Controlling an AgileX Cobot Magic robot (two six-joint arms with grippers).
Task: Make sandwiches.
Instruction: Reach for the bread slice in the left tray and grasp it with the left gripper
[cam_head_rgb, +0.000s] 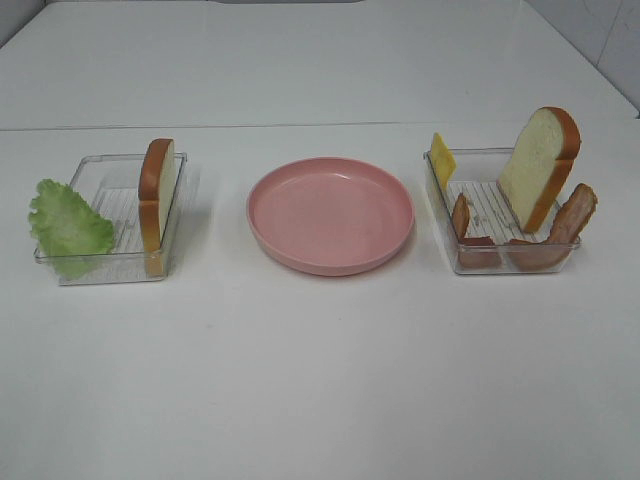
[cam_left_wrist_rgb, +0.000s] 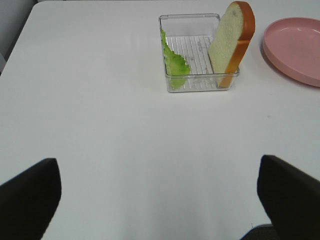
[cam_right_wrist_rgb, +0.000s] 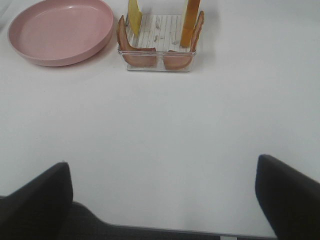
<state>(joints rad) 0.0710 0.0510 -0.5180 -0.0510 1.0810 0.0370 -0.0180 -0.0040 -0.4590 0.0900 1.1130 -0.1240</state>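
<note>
Overhead, the sandwich parts are unassembled and divided between two clear trays on a white table (cam_head_rgb: 320, 380). Counts: two bread slices, one lettuce leaf, one cheese square, two bacon strips, one pink plate.

Left tray (cam_head_rgb: 120, 205): one bread slice (cam_head_rgb: 157, 190) stands on edge against the wall nearer the plate. The lettuce leaf (cam_head_rgb: 68, 225) leans on the opposite wall and spills over its rim.

Right tray (cam_head_rgb: 480, 200): the second bread slice (cam_head_rgb: 538, 165) stands upright and tilted, rising well above the rim. The cheese square (cam_head_rgb: 441, 158) stands on edge in the far corner nearest the plate. The two bacon strips, one (cam_head_rgb: 461, 215) on the plate side and one (cam_head_rgb: 572, 213) on the outer side, are bent, each running up a side wall with its lower end along the front wall.

The pink plate (cam_head_rgb: 330, 210) lies between the trays, touching neither. Nothing stands between either tray and its arm.

Left gripper (cam_left_wrist_rgb: 156, 160): fingers spread wide at the two sides of the wrist view, nothing between them, well apart from the left tray it faces.

Right gripper (cam_right_wrist_rgb: 161, 161): fingers likewise spread wide and grasping nothing, over the near part of the table, facing the right tray and well apart from it.
</note>
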